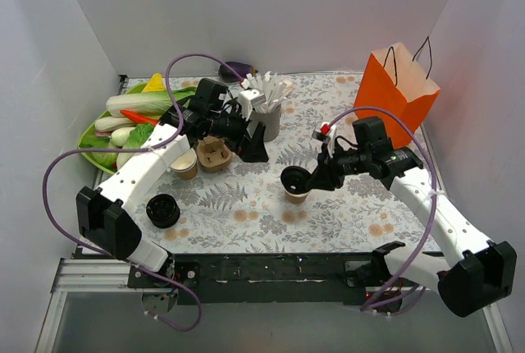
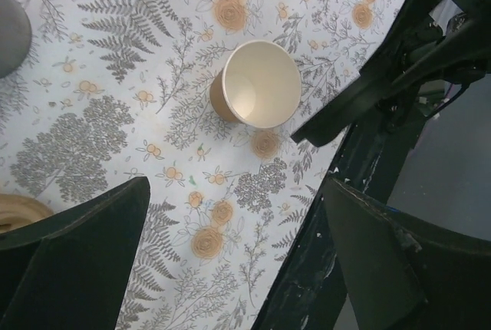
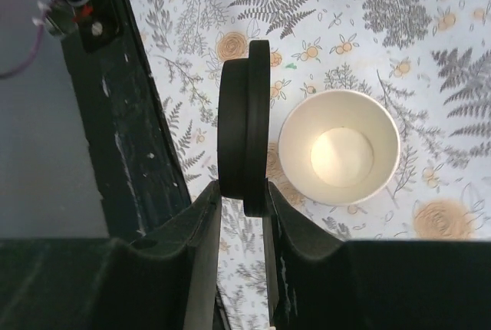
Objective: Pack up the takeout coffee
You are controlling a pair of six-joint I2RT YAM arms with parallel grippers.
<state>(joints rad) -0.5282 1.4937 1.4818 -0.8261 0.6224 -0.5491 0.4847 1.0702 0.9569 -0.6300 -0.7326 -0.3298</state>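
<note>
- Pinching the black lid (image 3: 245, 115) edge-on, our right end effector (image 3: 244, 207) holds it just beside the open kraft-paper cup (image 3: 339, 146), which we judge is ready for capping.
- Our left end effector (image 2: 230, 199) hangs wide open and empty, apart from the cup.
- The cup stands upright on the tabletop (image 1: 238, 205), well apart from the orange paper bag (image 1: 398, 94).

The fern-print table (image 1: 246, 209) carries an orange bag (image 1: 396, 94), a grey stick cup (image 1: 269, 121), a pulp carrier (image 1: 215, 154), a central paper cup (image 1: 296, 196), another cup (image 1: 186, 164) leftward, a vegetable plate (image 1: 92, 146), and seemingly a dark lid (image 1: 163, 210).
</note>
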